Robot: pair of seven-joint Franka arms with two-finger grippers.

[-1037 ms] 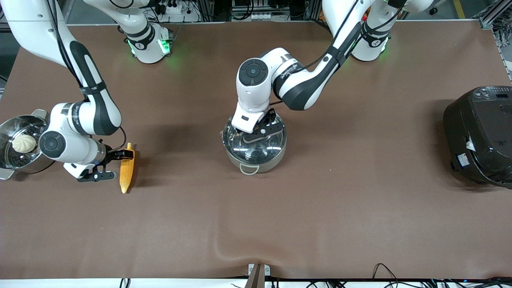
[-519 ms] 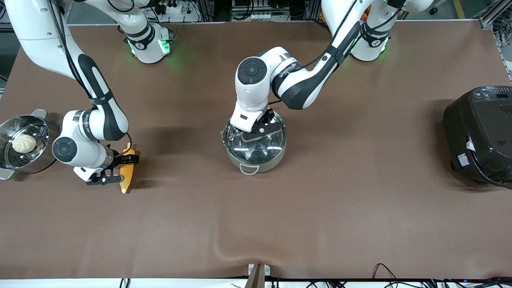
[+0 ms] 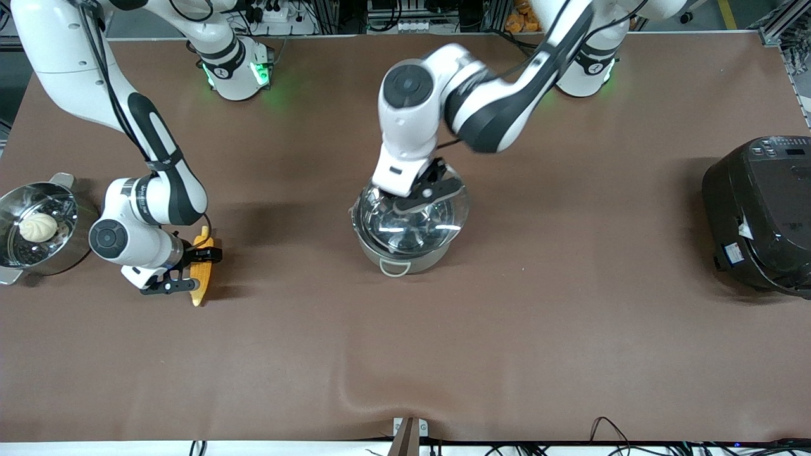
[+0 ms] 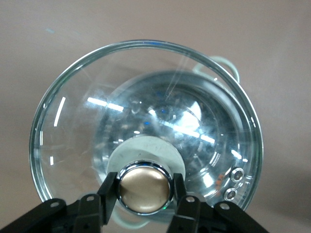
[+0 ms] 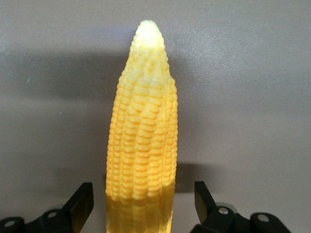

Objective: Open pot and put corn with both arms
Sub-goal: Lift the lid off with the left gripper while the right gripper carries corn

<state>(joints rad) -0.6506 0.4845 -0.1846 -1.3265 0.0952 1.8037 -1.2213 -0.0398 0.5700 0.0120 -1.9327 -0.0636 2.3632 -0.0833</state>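
Observation:
The steel pot [image 3: 405, 258] stands mid-table. My left gripper [image 3: 426, 195] is shut on the coppery knob [image 4: 144, 188] of the glass lid [image 3: 415, 221] and holds the lid a little above the pot, shifted off its rim. Through the lid [image 4: 121, 111] the pot [image 4: 228, 68] shows below. The yellow corn [image 3: 201, 288] lies on the table toward the right arm's end. My right gripper [image 3: 190, 271] is open and low, with one finger on each side of the corn [image 5: 143, 136] and a gap between each finger [image 5: 81, 203] and the cob.
A steel steamer pot [image 3: 12, 197] with a white bun [image 3: 38, 226] stands at the right arm's end, beside the corn. A big black rice cooker [image 3: 760, 215] stands at the left arm's end. The brown table cover has a fold [image 3: 380, 396] near the front edge.
My left arm has risen and lifted the lid off the pot. My right gripper has moved over the corn until its fingers straddle it.

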